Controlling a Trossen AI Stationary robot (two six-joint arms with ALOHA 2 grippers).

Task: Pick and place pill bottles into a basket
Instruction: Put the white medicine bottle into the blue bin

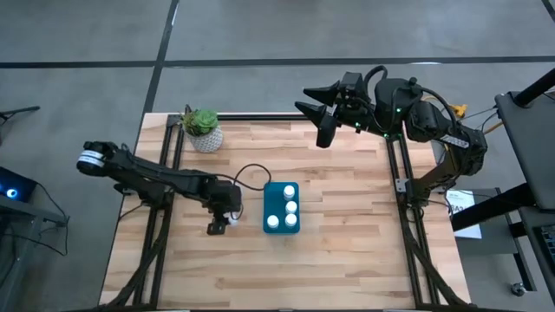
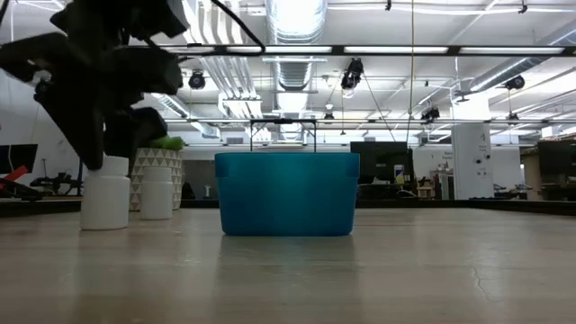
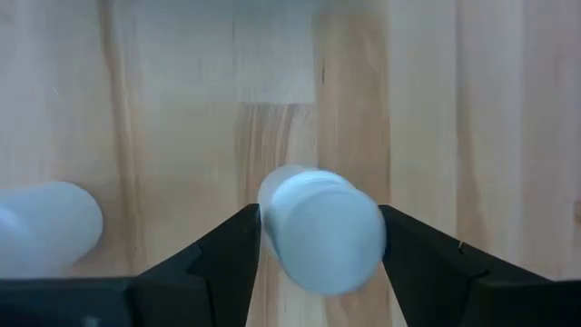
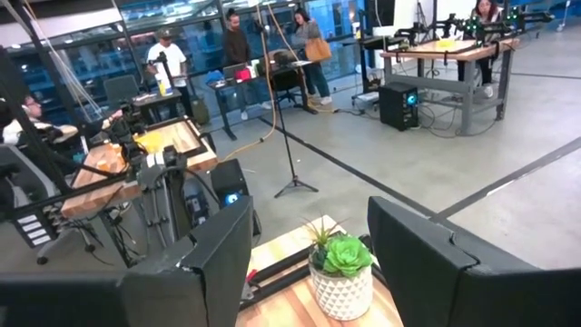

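The teal basket point(image 1: 282, 208) stands mid-table with several white pill bottles point(image 1: 290, 206) in it; it also shows in the low view point(image 2: 286, 193). My left gripper point(image 1: 219, 224) is just left of the basket, part open over an upright white pill bottle point(image 3: 318, 232) that stands on the table point(image 2: 105, 202). Another pill bottle point(image 2: 156, 191) stands on its base close by and also shows in the left wrist view point(image 3: 45, 227). My right gripper point(image 1: 316, 100) is open and empty, high over the table's far edge. My left gripper holds its two fingers point(image 3: 227, 259) open over the bottle. The fingers come from above, pointing down. The bottle is upright, with its base on the table point(image 2: 105, 225).
A white patterned plant pot point(image 1: 205, 130) with a green plant stands at the table's far left corner. A black cable point(image 1: 251, 171) loops in the air near the basket. People and workbenches show in the room beyond the table.
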